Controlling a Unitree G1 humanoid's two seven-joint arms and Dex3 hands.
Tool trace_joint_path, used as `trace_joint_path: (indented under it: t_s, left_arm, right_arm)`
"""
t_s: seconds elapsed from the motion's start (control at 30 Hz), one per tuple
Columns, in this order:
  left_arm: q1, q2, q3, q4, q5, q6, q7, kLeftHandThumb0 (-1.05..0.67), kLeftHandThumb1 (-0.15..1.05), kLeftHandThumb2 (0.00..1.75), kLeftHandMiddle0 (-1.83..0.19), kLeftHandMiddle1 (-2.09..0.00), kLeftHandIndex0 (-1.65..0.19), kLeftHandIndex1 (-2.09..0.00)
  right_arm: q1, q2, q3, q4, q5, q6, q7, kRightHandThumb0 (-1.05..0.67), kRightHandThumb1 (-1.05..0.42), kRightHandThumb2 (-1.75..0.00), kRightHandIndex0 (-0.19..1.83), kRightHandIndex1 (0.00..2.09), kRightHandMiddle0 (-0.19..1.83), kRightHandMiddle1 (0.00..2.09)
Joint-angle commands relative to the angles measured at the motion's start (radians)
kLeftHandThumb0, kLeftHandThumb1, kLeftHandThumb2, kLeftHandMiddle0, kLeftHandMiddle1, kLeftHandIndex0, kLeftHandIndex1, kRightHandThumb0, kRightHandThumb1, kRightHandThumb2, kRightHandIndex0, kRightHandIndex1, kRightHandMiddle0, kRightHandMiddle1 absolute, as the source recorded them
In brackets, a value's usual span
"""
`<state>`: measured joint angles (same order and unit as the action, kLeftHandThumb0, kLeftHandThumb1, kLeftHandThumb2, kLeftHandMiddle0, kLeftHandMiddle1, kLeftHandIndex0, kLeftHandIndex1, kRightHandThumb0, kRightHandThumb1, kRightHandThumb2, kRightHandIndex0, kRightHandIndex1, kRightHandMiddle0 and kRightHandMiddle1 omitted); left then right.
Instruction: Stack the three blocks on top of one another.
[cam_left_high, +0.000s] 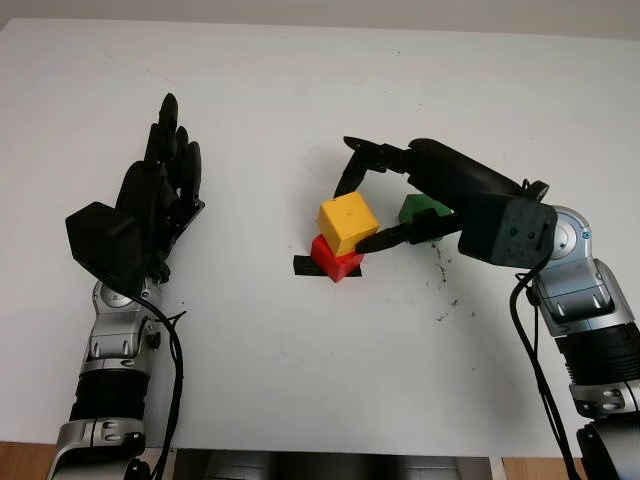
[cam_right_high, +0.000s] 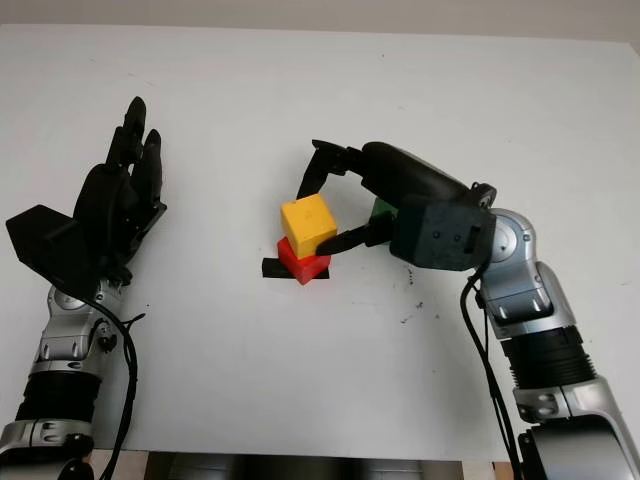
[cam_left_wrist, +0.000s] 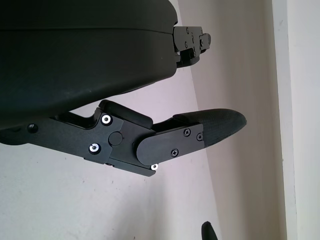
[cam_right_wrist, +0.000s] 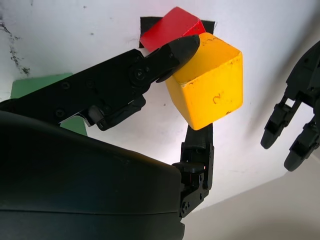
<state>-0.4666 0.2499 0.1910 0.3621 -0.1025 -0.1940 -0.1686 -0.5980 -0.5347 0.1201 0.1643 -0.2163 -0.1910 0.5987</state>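
Yellow sits over red at the middle of the white counter (cam_left_high: 300, 380): the yellow block (cam_left_high: 347, 223) is on top of the red block (cam_left_high: 335, 259), skewed so that its corners overhang and it looks tilted, not squarely seated. The red block itself lies on a small patch of black tape (cam_left_high: 303, 266) stuck to the counter.

The right robot hand (cam_left_high: 368, 205) is around the yellow block. In the right wrist view one finger (cam_right_wrist: 175, 52) presses its upper edge and another comes up against its opposite face, so the right robot hand is closed on the yellow block and has not let go. Whether the block's weight is already fully on the red block cannot be told.

The green block (cam_left_high: 424, 209) lies on the counter just beside the red block, on the side toward the right arm, largely hidden under the right robot hand's palm.

The left robot hand (cam_left_high: 165, 180) is open, holding nothing, and raised well apart from the red block on the side away from the green one.

By my reading the task is about halfway: the first placement is made or nearly made, pending release and perhaps a squaring-up. Left to do: freeing the yellow block, fetching the green block and setting it on top. A crooked second layer would make that last placement less steady.
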Motion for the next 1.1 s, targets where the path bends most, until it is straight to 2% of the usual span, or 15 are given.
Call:
trace_joint_path:
  t_s: [0.0,0.4,0.6,0.73,0.8,0.9,1.07]
  left_arm:
    - [0.002,0.007,0.003,0.000,-0.003,-0.015,0.000,-0.72,1.05,0.64,0.08,-0.05,0.09,-0.06]
    - [0.007,0.008,-0.001,-0.004,0.007,-0.019,0.006,-0.73,1.05,0.63,0.08,-0.06,0.09,-0.06]
    - [0.009,0.011,-0.001,-0.006,0.007,-0.019,0.000,-0.72,1.05,0.64,0.08,-0.05,0.09,-0.05]
    - [0.007,0.007,0.001,-0.004,0.004,-0.023,0.002,-0.73,1.05,0.63,0.08,-0.05,0.09,-0.05]
    - [0.007,0.008,0.000,-0.003,0.006,-0.024,0.001,-0.72,1.05,0.64,0.08,-0.05,0.09,-0.05]
    - [0.007,0.008,0.000,-0.003,0.005,-0.023,0.002,-0.72,1.05,0.64,0.08,-0.05,0.10,-0.05]
    - [0.008,0.007,0.001,-0.006,0.011,-0.022,0.011,-0.71,1.05,0.64,0.08,-0.06,0.09,-0.05]
  right_arm:
    - [0.005,-0.016,0.012,0.007,0.007,-0.009,0.019,-0.40,-0.97,-0.06,0.07,0.04,0.36,1.55]
    - [-0.012,-0.011,0.017,0.041,0.018,-0.015,0.038,-0.41,-0.96,-0.05,0.08,0.05,0.39,1.52]
    - [-0.018,-0.016,0.024,0.039,0.004,0.006,0.035,-0.41,-0.96,-0.05,0.07,0.05,0.34,1.49]
    - [-0.023,-0.026,0.032,0.037,-0.017,0.014,0.036,-0.47,-0.93,-0.05,0.01,0.03,0.10,1.22]
    - [-0.022,-0.029,0.034,0.036,-0.025,0.010,0.032,-0.51,-0.90,-0.05,-0.03,0.03,0.03,0.98]
    - [-0.021,-0.040,0.042,0.017,-0.050,0.021,0.035,-0.57,-0.88,-0.05,-0.09,0.03,0.00,0.65]
    - [-0.023,-0.067,0.053,-0.012,-0.070,0.023,0.064,-0.66,-0.84,-0.05,-0.18,0.01,-0.08,0.29]
